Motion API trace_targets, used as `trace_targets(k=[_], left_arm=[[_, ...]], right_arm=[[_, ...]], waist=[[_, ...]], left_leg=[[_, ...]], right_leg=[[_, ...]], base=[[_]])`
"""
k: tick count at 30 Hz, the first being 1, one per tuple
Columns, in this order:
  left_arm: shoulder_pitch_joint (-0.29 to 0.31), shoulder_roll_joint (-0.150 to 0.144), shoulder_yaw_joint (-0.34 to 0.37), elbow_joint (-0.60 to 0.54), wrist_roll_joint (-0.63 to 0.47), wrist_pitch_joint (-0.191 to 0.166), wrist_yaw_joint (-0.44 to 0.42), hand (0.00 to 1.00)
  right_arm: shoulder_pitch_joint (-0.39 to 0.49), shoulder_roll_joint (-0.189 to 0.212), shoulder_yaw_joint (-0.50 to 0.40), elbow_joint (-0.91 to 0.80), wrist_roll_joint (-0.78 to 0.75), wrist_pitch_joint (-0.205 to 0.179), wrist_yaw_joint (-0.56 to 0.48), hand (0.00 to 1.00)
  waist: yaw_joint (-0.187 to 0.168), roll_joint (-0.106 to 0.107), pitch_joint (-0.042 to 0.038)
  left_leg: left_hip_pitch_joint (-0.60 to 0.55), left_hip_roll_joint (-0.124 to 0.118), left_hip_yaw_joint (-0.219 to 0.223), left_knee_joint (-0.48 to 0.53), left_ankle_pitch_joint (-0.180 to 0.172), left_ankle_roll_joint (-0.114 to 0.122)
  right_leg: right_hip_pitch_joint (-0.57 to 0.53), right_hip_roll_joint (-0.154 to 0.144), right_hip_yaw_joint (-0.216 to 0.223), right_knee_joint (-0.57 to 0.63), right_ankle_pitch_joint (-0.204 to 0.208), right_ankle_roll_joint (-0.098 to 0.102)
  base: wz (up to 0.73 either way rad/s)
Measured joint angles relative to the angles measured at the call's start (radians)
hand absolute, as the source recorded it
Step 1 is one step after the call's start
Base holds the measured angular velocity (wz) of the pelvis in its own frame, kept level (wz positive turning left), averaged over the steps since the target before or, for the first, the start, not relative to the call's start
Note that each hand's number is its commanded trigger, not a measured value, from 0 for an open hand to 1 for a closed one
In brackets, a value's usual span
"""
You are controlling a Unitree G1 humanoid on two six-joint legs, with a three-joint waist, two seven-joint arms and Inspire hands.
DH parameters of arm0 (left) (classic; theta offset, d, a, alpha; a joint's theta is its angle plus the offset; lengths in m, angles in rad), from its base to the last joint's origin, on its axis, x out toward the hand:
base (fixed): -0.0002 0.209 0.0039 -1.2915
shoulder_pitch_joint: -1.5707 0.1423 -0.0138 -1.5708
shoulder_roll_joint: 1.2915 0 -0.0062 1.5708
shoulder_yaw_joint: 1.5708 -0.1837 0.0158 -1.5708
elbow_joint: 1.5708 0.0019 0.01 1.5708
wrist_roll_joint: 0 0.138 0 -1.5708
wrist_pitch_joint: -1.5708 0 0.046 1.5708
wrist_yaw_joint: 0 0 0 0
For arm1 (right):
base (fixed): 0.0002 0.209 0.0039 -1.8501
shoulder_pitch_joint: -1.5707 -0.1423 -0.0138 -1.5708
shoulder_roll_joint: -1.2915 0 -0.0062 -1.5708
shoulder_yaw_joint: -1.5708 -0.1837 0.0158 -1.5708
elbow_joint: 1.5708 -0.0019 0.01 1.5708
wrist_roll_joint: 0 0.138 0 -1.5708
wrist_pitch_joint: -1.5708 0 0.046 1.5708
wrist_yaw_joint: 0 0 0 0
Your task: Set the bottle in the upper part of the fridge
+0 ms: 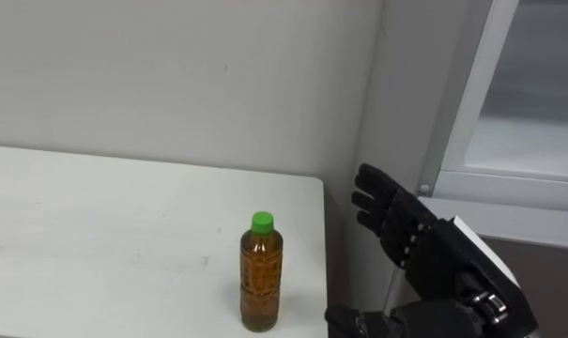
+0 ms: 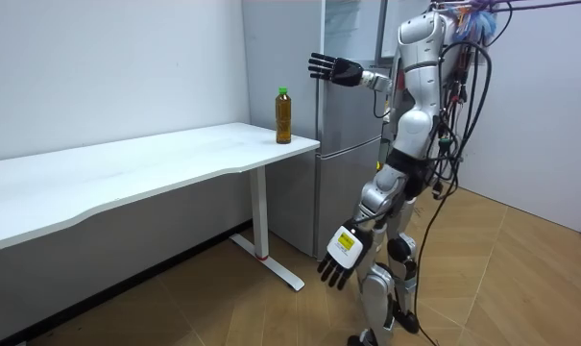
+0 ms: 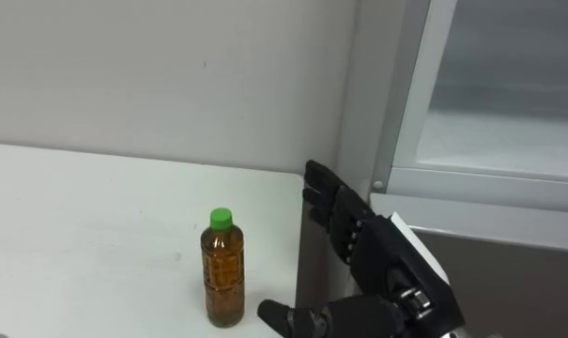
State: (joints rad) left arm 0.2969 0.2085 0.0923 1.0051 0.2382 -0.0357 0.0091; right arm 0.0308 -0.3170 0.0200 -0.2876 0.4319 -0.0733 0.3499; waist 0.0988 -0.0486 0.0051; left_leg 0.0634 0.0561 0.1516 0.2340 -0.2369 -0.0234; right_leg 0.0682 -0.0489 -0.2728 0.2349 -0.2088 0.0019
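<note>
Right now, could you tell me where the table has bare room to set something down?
The table is bare from the bottle leftward, back to the wall. Crowded at its right end: the bottle, then the open right hand beyond the edge.

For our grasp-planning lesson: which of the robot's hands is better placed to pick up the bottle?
Probably the right. The right hand is raised and open, close beside the bottle standing on the table; the left hand hangs low by the leg.

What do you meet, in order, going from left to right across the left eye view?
table → bottle with a green cap → right hand, open and raised → fridge, reaching the right edge
</note>
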Motion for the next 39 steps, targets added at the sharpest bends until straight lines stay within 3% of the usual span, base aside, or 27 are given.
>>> trace_targets(k=[7,16,22,26,33,39], left_arm=[[0.001,-0.003,-0.02,-0.001,-0.001,0.015,0.003,0.0],[0.004,-0.005,-0.041,0.002,0.023,0.028,0.008,0.0],[-0.008,-0.035,-0.049,-0.004,0.08,0.031,0.029,0.0],[-0.006,-0.041,-0.063,-0.005,0.079,0.032,0.029,0.0],[-0.011,-0.04,-0.076,-0.013,0.079,0.033,0.041,0.0],[-0.012,-0.041,-0.079,-0.012,0.079,0.06,0.039,0.0]], right_arm=[[-0.009,0.035,0.012,0.034,0.046,0.0,0.0,0.0],[-0.05,0.046,0.074,0.201,0.046,0.0,-0.045,0.0],[-0.106,0.076,0.089,0.302,0.045,-0.013,-0.111,0.0],[-0.112,0.083,0.098,0.337,0.044,-0.014,-0.164,0.0],[-0.166,0.105,0.129,0.439,0.029,-0.016,-0.242,0.0],[-0.175,0.108,0.157,0.496,0.022,-0.016,-0.284,0.0]], waist=[[0.027,0.008,0.0003],[0.046,0.012,0.0029],[0.079,0.013,0.004],[0.079,0.01,0.0017],[0.08,0.014,0.0054],[0.084,0.015,0.0091]], left_leg=[[-0.005,0.001,-0.011,-0.001,0.0,0.0],[-0.016,-0.001,-0.05,0.018,0.0,0.0],[-0.034,-0.004,-0.061,0.022,0.001,-0.002],[-0.038,-0.012,-0.077,0.028,0.003,0.0],[-0.045,-0.016,-0.101,0.036,0.003,0.001],[-0.057,-0.019,-0.112,0.04,0.004,0.002]], right_leg=[[0.002,-0.001,-0.013,0.003,0.003,-0.003],[0.029,-0.003,-0.057,-0.013,0.005,-0.004],[0.015,-0.002,-0.061,-0.016,0.005,-0.004],[0.017,-0.01,-0.078,-0.016,0.002,0.001],[0.024,-0.013,-0.102,-0.015,0.001,0.003],[0.028,-0.016,-0.117,-0.016,0.0,0.003]], base=[[0.04],[0.14],[0.03],[0.12],[0.09],[0.07]])
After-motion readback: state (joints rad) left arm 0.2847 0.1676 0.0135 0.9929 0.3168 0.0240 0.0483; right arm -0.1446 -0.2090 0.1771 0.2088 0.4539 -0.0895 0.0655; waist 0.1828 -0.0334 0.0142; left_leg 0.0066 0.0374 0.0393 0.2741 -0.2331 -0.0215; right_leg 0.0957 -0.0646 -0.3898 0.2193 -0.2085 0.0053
